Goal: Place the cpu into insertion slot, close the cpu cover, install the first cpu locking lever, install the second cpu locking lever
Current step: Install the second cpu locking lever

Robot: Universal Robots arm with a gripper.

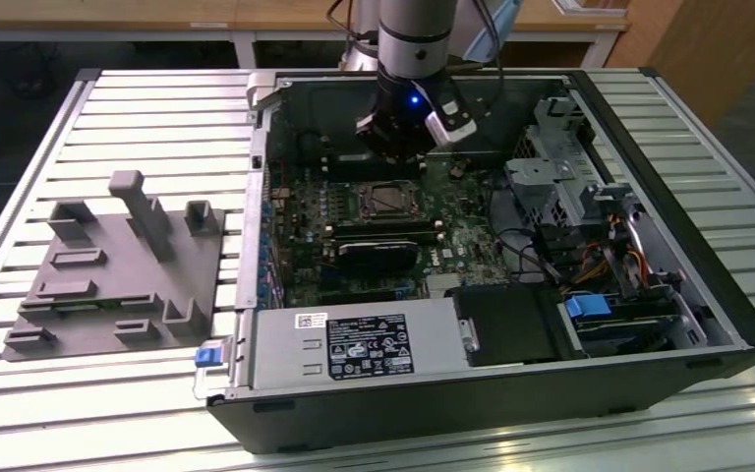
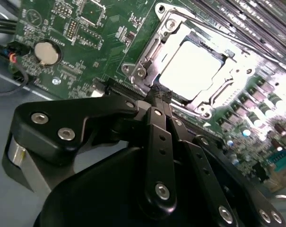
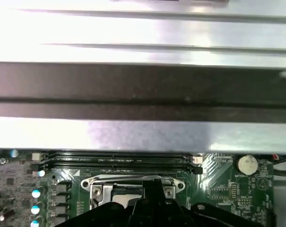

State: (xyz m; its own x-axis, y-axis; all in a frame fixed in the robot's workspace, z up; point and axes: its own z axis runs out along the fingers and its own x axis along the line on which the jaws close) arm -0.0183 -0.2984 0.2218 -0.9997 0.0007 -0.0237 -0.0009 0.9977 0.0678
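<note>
**CPU seated under closed cover; fingers pressed together at socket edge**

Open computer case [image 1: 731,324] lies on its side on the slatted metal table [image 1: 102,108]. Inside it: the green motherboard [image 2: 81,52], a power supply [image 1: 351,349] and drive bays with cables [image 1: 601,246].

The gripper [image 2: 159,97] hangs low inside the case. In the second wrist view its black fingers [image 2: 157,137] are brought together with no gap visible, holding nothing. Their tips sit right at the near rim of the insertion slot [image 2: 147,71].

The cpu [image 2: 190,68] lies flat in the slot just beyond the fingertips, its bright metal top showing through the window of the cpu cover [image 2: 161,28]. The cover lies down flat over the chip.

A coin cell battery [image 2: 44,52] sits on the board, off to one side of the fingers.

A grey fixture block [image 1: 115,275] stands on the table, outside the case and well apart from the gripper.
</note>
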